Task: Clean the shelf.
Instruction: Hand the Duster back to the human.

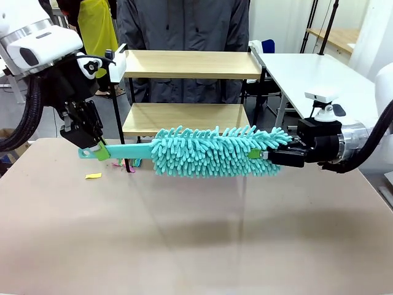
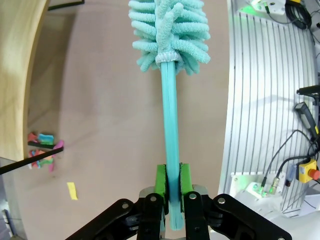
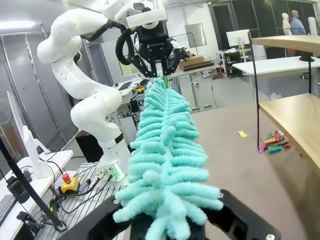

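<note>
My right gripper (image 1: 269, 155) is clamped on the fluffy tip of a long turquoise microfibre duster (image 1: 215, 150), which hangs level above the brown tabletop (image 1: 196, 233). My left gripper (image 1: 98, 149) sits at the far left around the duster's slim turquoise plastic handle (image 2: 171, 150); its green pads (image 2: 160, 181) flank the handle, and I cannot tell whether they press it. The shelf (image 1: 190, 92), a two-tier rack of light wooden boards in a thin black metal frame, stands on the far side just behind the duster, before a person in a grey jacket (image 1: 184, 24). Small coloured scraps (image 1: 126, 163) and a yellow scrap (image 1: 93, 176) lie by its near-left leg.
</note>
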You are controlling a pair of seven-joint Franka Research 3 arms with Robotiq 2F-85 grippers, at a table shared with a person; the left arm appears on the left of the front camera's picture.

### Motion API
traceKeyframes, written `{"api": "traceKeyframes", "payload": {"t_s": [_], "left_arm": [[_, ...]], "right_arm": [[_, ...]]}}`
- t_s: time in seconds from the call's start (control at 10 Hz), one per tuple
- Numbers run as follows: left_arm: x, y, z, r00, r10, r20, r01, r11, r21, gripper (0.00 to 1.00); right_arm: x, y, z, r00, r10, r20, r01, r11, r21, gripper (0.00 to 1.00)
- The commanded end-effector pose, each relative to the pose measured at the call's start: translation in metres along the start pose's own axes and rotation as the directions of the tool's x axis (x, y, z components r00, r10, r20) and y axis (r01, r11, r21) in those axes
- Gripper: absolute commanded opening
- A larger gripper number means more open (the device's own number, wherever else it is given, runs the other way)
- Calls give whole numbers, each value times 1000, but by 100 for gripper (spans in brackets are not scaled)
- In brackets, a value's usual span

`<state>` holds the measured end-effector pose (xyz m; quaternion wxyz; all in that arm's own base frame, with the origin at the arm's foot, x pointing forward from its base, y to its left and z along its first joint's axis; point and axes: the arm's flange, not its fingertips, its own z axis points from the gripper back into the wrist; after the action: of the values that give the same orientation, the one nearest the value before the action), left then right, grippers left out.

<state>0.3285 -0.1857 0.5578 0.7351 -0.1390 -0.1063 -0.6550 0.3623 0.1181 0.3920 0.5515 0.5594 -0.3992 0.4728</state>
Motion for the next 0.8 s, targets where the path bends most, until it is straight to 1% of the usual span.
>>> {"api": "traceKeyframes", "payload": {"t_s": [0.0,0.1,0.2,0.4,0.5,0.6,0.7], "left_arm": [[1,0,2,999,-31,-15,31,999,9,71],[0,-1,7,1000,-22,13,22,1000,-5,70],[-4,-3,15,999,-15,48,16,1000,-18,100],[-31,4,42,985,4,174,0,1000,-26,100],[-46,9,53,968,3,250,11,999,-53,94],[-66,12,63,947,8,322,18,997,-78,100],[-85,17,71,928,13,373,18,997,-79,100]], "right_arm": [[0,0,0,1000,0,0,0,1000,-4,0],[0,0,0,1000,0,0,0,1000,-4,0],[0,0,0,1000,0,0,0,1000,-4,0],[0,0,0,1000,0,0,0,1000,-4,0],[0,0,0,1000,0,0,0,1000,-4,0],[0,0,0,1000,0,0,0,1000,-4,0],[0,0,0,1000,0,0,0,1000,-4,0]]}}
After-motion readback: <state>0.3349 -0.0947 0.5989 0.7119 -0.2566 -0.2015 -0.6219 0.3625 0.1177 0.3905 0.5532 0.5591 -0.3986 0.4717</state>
